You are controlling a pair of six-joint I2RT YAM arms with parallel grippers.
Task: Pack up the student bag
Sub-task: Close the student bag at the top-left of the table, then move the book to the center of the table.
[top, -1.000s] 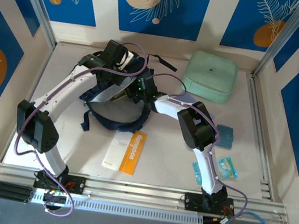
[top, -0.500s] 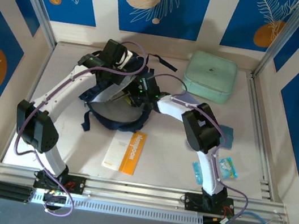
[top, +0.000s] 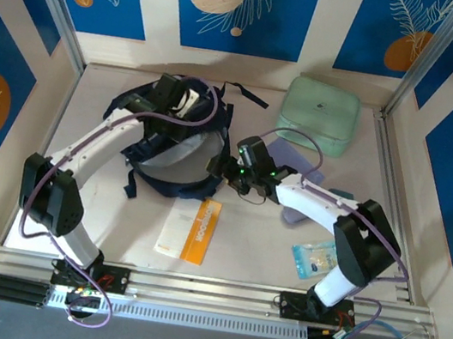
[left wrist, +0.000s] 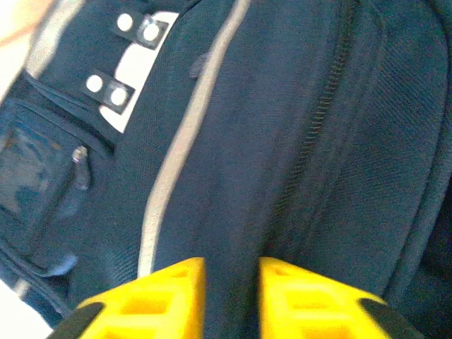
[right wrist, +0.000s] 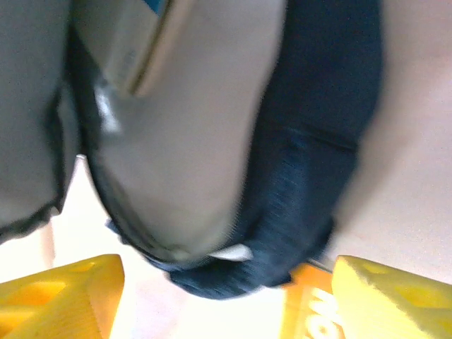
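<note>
Lying on the worktop, the student bag has the left hand over it, fingers narrowly apart, and the right hand spread wide at its right edge.

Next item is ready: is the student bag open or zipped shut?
Open: the student bag shows a navy rim gaping around pale grey lining, seen from above.

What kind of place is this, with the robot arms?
Most likely a robot practice booth: two robot arms bolted to a metal rail, blue leaf-patterned panels walling the table, and a student bag laid out.
</note>
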